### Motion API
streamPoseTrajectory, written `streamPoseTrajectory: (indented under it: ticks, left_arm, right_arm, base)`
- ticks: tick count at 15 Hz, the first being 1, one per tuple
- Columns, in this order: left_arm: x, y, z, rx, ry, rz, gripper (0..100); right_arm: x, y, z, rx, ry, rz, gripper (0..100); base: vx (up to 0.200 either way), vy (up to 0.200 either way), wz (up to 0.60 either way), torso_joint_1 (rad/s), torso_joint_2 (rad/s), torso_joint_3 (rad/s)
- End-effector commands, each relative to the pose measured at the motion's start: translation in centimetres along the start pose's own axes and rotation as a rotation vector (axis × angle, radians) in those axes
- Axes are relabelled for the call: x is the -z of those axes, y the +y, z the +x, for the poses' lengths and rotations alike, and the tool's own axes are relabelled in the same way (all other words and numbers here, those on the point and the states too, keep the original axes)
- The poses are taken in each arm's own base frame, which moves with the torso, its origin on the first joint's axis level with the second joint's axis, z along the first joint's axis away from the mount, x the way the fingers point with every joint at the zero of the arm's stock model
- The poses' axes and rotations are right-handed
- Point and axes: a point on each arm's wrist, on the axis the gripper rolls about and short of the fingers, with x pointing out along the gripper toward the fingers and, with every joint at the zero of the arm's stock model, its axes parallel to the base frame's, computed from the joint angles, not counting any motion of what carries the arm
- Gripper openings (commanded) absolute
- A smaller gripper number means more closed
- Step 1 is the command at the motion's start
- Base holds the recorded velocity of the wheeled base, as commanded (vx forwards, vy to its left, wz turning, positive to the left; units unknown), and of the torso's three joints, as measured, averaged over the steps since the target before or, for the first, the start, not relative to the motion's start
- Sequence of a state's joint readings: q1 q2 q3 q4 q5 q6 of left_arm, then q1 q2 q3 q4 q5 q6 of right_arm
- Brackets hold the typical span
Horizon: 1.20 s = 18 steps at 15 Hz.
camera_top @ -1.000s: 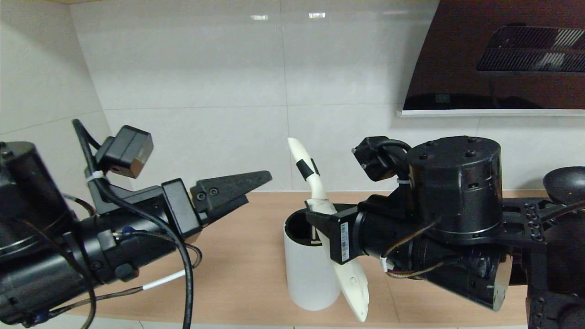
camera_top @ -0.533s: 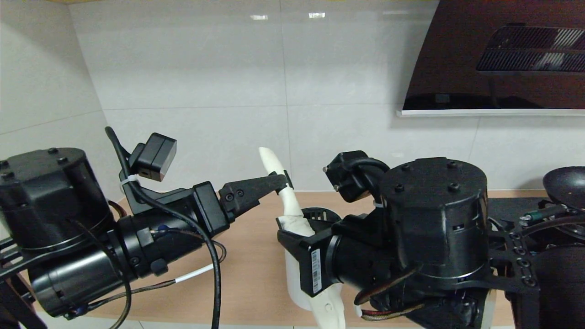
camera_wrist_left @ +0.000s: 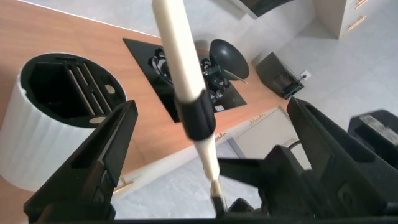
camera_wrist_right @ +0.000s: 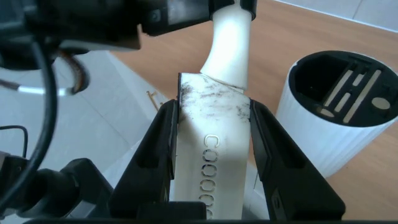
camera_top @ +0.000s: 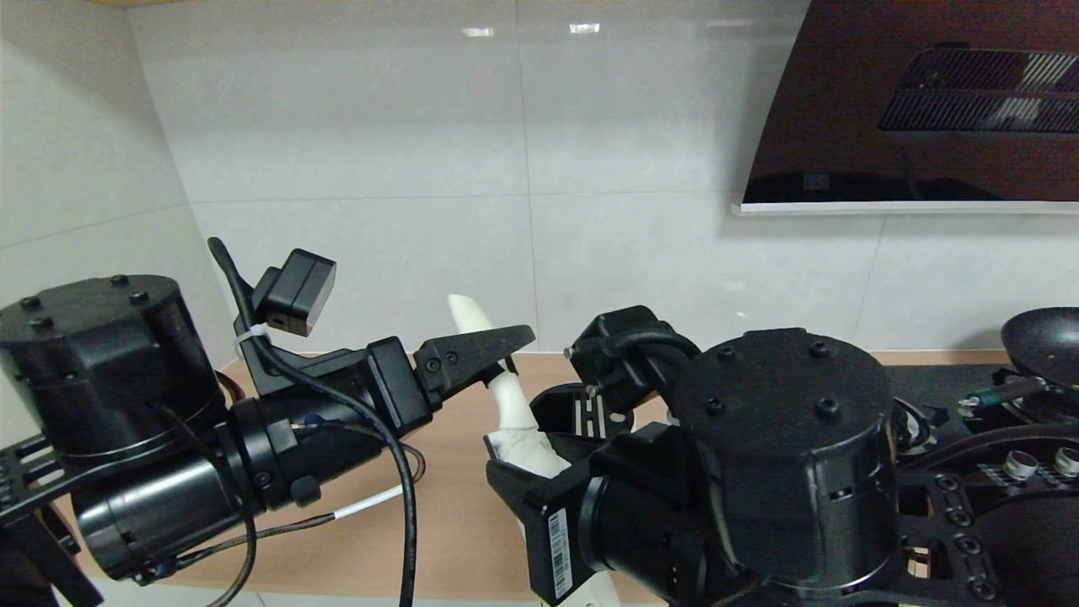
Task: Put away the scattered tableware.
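white knife (camera_top: 516, 403) near-upright, handle up | right jaws clamp it | left jaws released

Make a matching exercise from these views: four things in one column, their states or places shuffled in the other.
1 left tool
2 right tool
3 white holder
4 black pan

a on the hob
b shut on the knife
c open, astride the knife's handle
d upright on the wooden counter

Pairs: 1-c, 2-b, 3-d, 4-a

One white knife (camera_top: 508, 398) and one white ribbed holder (camera_wrist_right: 328, 149). One black pan (camera_top: 1042, 337), one hob (camera_wrist_left: 146, 62) and one range hood (camera_top: 910, 110)
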<state>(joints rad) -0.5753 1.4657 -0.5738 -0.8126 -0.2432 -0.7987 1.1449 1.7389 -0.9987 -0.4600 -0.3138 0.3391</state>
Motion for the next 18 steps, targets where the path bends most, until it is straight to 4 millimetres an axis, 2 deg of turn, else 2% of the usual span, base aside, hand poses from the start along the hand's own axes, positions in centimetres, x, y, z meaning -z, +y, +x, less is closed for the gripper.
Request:
streamPoseTrajectory:
  ticks: [1,4,5,18]
  left_arm:
    - [0.08,0.14,0.15,-0.005,0.004,-0.002,100]
    - [0.21,0.29,0.22,-0.012,0.01,-0.003,100]
    - [0.2,0.28,0.22,-0.01,0.009,0.004,0]
    - [0.13,0.14,0.01,-0.006,0.005,0.01,0]
  right_arm:
    - [0.13,0.18,-0.05,-0.001,0.002,-0.003,0]
    - [0.19,0.48,-0.2,-0.004,0.0,-0.005,0]
    - [0.19,0.48,-0.2,-0.004,0.0,-0.005,0]
    - [0.24,0.39,-0.33,0.007,-0.004,-0.005,0]
  base:
    - [0.0,0.0,0.0,0.0,0.0,0.0]
    - [0.0,0.0,0.0,0.0,0.0,0.0]
    - [0.0,0.0,0.0,0.0,0.0,0.0]
    - [0.0,0.0,0.0,0.0,0.0,0.0]
